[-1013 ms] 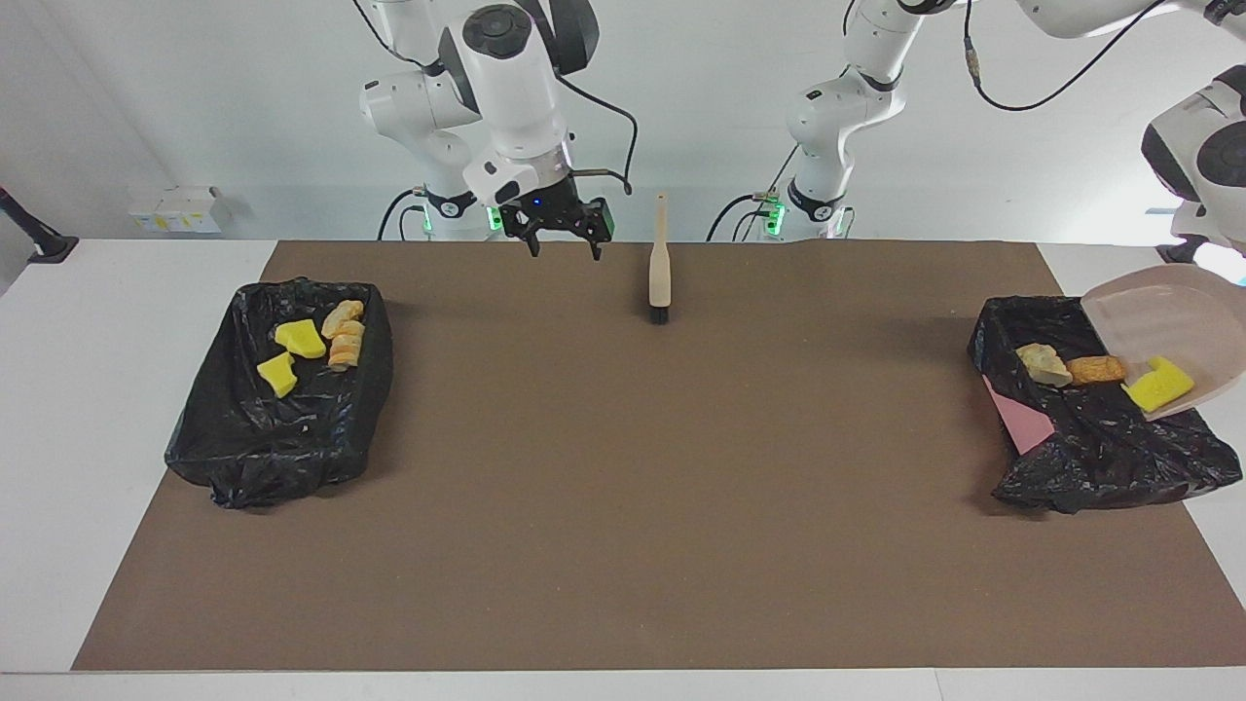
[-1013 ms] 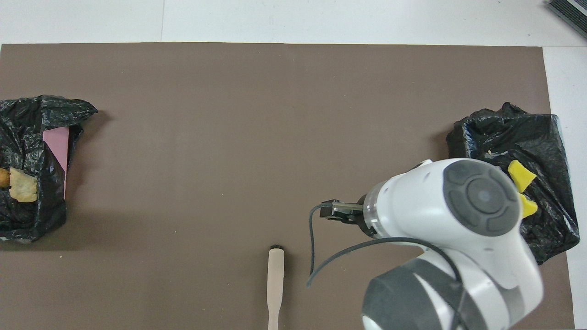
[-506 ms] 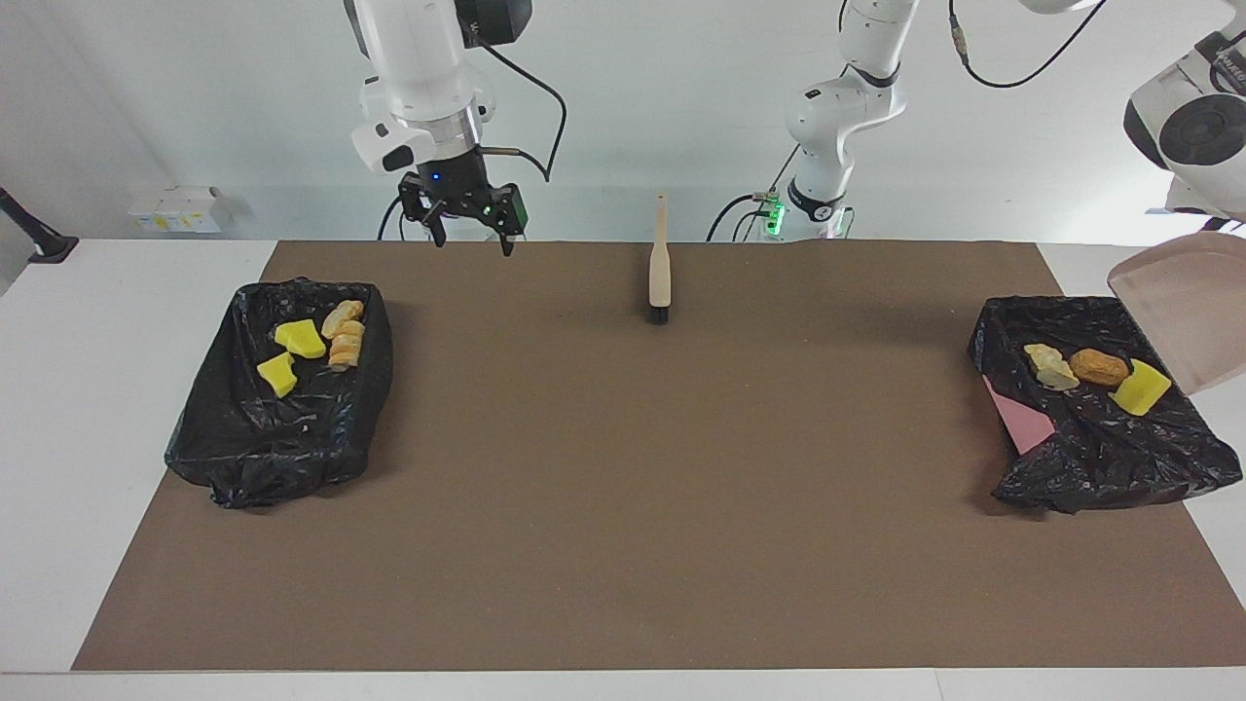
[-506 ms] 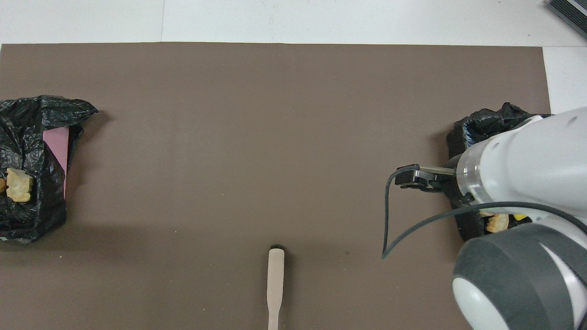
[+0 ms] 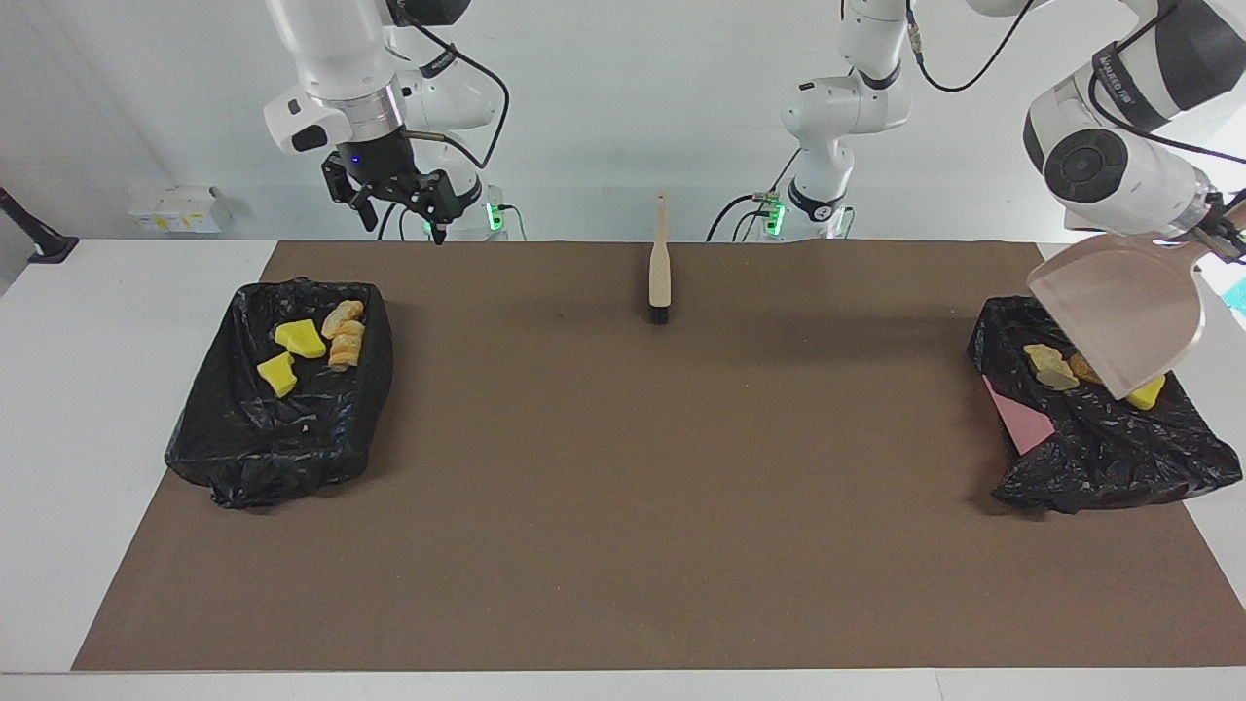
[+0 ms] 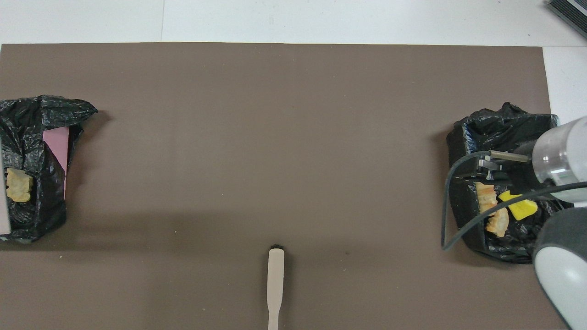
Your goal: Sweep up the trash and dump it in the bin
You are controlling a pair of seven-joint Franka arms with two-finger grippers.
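Observation:
Trash lies in two black-lined bins. The bin (image 5: 243, 438) at the right arm's end holds yellow sponge pieces (image 5: 300, 338) and bread lumps (image 5: 343, 336); they show as sponge (image 6: 517, 206) and bread (image 6: 488, 201) from overhead. The bin (image 5: 1100, 458) at the left arm's end holds a pale lump (image 5: 1046, 365), a yellow sponge piece (image 5: 1147, 392) and a brown lump partly hidden by the pan. My left gripper (image 5: 1225, 232) is shut on the handle of the pinkish dustpan (image 5: 1119, 307), which tilts mouth-down over that bin. My right gripper (image 5: 404, 232) hangs open and holds nothing, high up by its bin.
A wooden-handled brush (image 5: 660, 263) lies on the brown mat (image 5: 623, 487) midway along the edge nearest the robots, bristles pointing away from them. A pink panel (image 5: 1017, 424) shows through the bag of the bin at the left arm's end. A small white box (image 5: 175, 209) sits by the wall.
The yellow sponge piece slid off the dustpan into the bin, and the empty pan swung over it. The right arm rose and moved toward its own end of the table.

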